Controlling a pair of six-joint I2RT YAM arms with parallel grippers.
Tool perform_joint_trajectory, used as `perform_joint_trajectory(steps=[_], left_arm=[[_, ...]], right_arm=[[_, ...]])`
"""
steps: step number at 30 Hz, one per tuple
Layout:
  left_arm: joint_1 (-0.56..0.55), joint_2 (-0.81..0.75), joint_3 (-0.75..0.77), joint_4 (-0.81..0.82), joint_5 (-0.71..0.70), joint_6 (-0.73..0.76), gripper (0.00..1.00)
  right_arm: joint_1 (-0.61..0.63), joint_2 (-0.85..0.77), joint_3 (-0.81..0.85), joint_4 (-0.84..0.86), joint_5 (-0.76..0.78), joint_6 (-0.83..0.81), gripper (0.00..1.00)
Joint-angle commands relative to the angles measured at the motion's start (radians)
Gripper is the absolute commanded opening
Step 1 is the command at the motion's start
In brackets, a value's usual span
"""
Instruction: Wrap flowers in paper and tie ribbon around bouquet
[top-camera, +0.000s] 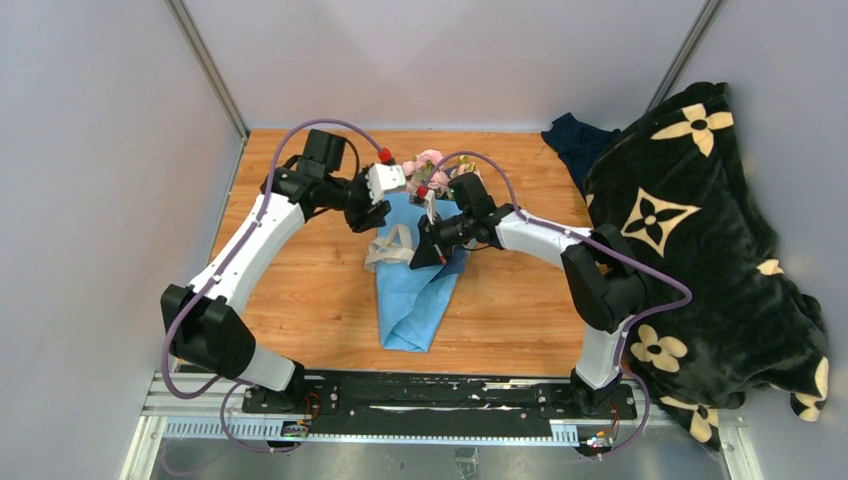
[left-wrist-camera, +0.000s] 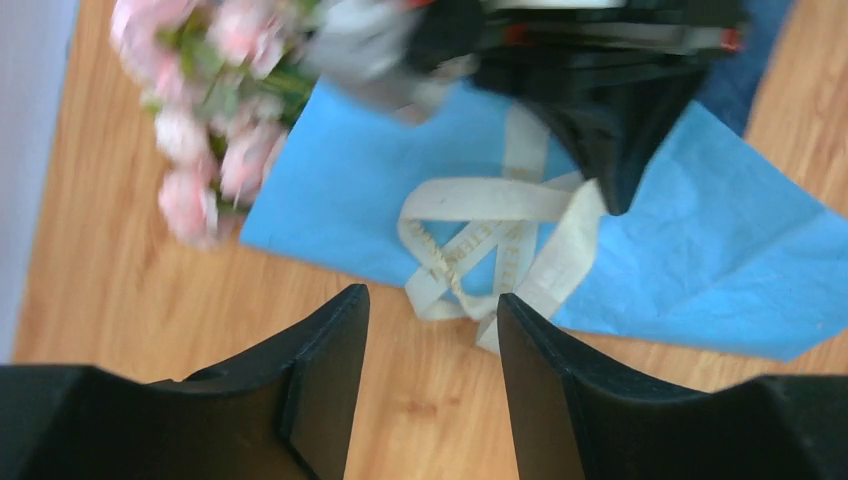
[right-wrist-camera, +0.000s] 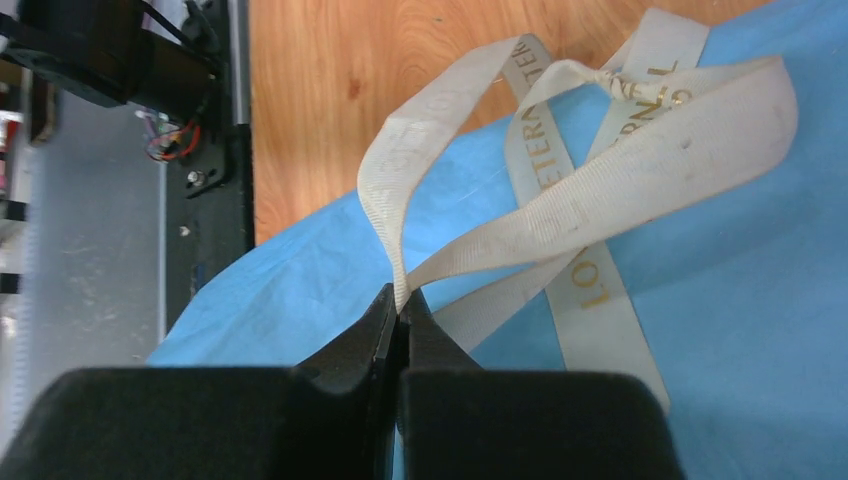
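The bouquet lies mid-table: light blue paper rolled into a cone, with the pink flowers poking out at its far end. A cream ribbon with gold lettering is looped and knotted across the paper. My right gripper is shut on a strand of the ribbon, which rises from its fingertips. My left gripper is open with nothing between its fingers, hovering over bare wood just short of the ribbon and the paper. The flowers appear blurred at the upper left of the left wrist view.
A black blanket with cream flower patterns is heaped at the table's right side, with dark blue cloth behind it. Grey walls enclose the wooden table. The arm bases sit on a black rail at the near edge.
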Motion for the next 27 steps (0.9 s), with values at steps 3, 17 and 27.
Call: perform_joint_trajectory(steps=[3, 17, 27], left_arm=[[-0.124, 0.026, -0.073, -0.112, 0.098, 0.465, 0.57], [-0.262, -0.154, -0.102, -0.225, -0.019, 0.721, 0.70], [-0.264, -0.137, -0.383, 0.249, 0.005, 0.677, 0.74]], right_arm=[[-0.029, 0.040, 0.031, -0.071, -0.078, 0.148, 0.00], [-0.034, 0.010, 0.052, -0.135, -0.106, 0.012, 0.01], [-0.035, -0.002, 0.019, -0.092, -0.232, -0.052, 0.02]])
